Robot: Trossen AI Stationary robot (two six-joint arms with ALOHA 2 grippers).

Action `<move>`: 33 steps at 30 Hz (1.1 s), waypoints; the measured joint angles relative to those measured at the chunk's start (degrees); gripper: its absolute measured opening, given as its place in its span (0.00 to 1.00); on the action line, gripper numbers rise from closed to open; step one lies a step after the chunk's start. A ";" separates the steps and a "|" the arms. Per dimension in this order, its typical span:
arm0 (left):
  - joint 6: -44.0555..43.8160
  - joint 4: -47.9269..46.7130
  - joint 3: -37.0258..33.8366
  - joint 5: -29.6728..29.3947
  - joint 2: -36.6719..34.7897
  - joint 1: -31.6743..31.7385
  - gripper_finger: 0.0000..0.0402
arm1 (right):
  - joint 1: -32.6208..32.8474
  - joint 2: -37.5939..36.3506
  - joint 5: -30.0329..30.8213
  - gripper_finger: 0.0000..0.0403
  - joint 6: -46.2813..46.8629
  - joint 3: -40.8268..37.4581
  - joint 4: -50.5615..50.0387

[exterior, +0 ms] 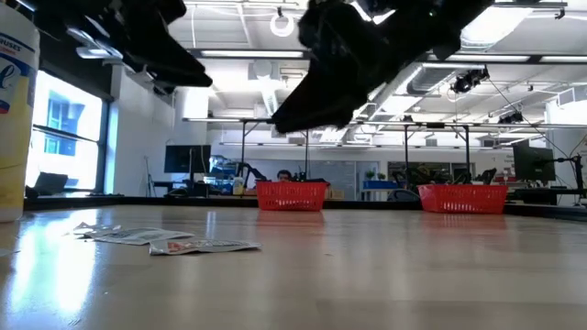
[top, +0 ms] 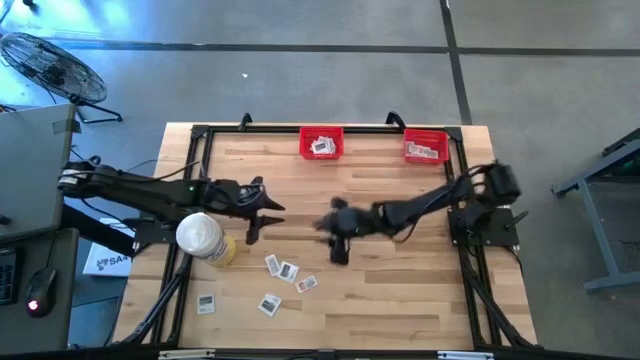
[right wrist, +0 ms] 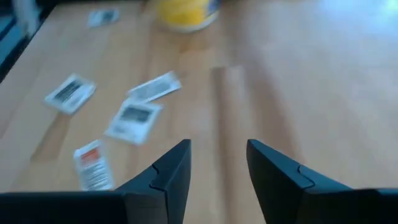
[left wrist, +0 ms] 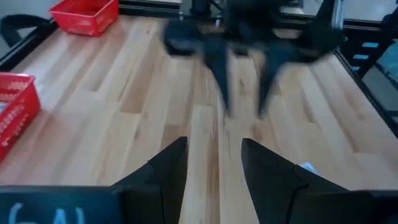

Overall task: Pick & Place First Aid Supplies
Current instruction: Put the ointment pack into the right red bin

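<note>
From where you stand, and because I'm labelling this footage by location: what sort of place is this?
Probably a robotics lab or open workshop: a wooden table in a black frame, long benches with monitors behind it under an exposed ceiling with strip lights, and a floor fan on bare concrete.

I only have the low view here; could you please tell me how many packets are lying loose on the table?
Observer: Five packets show from above, all on the side away from the bins.
Operator: Thank you. Is the right hand holding one?
Observer: No. Its wrist view shows the right hand open and empty, over bare wood beside the packets.
Operator: And is there anything in the bins?
Observer: Yes, from above both bins show white packets inside.
</note>
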 joint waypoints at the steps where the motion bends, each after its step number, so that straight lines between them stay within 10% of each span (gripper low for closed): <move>1: -0.01 -1.05 0.00 -0.10 -0.95 0.01 0.37 | 1.38 2.07 -0.02 0.37 -0.63 1.26 -0.07; 12: -0.02 -2.68 -0.01 -3.14 -2.80 0.00 0.37 | 10.55 16.94 -8.37 0.37 -9.41 11.20 -0.57; 33: -0.02 -2.87 -0.01 -3.27 -2.73 -0.01 0.37 | 10.96 19.96 -6.57 0.37 -11.80 11.26 -2.39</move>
